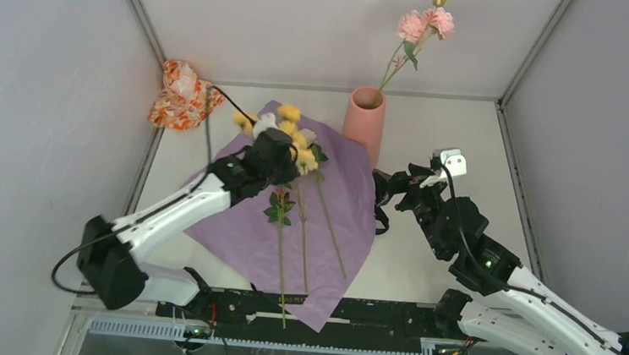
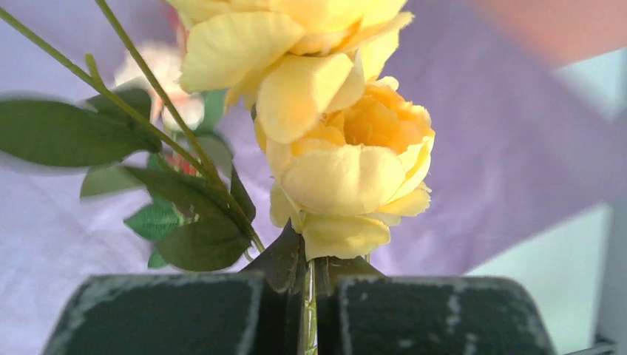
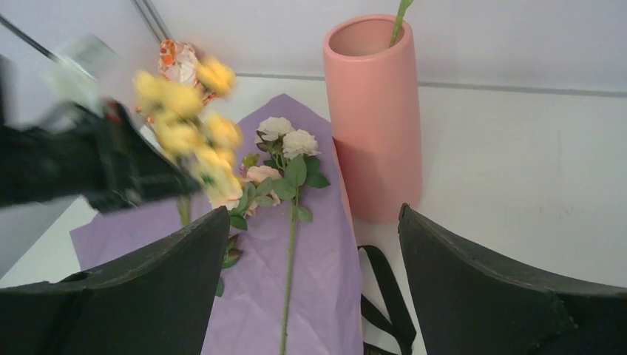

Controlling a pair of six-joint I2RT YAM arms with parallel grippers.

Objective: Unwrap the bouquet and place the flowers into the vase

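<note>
Left gripper point(image 2: 309, 310) was clamped on the thin green stem of a yellow rose spray point(image 2: 347, 148).

Unwrapping looked finished: the matte, creased lilac-purple paper point(image 1: 351, 206) lay flat on the table point(image 1: 458, 138), with the other long-stemmed flowers point(image 3: 288, 140) on it. At its far edge stood the smooth salmon-pink vase point(image 1: 365, 122), a plain cylinder holding one pink rose stem point(image 1: 425, 21). The step in hand seemed to be moving the yellow spray; next it probably had to be raised upright and its end guided into the round mouth. The right gripper point(image 3: 312, 214) hung wide apart and empty near the vase, above a black ribbon point(image 3: 388, 296).
</note>
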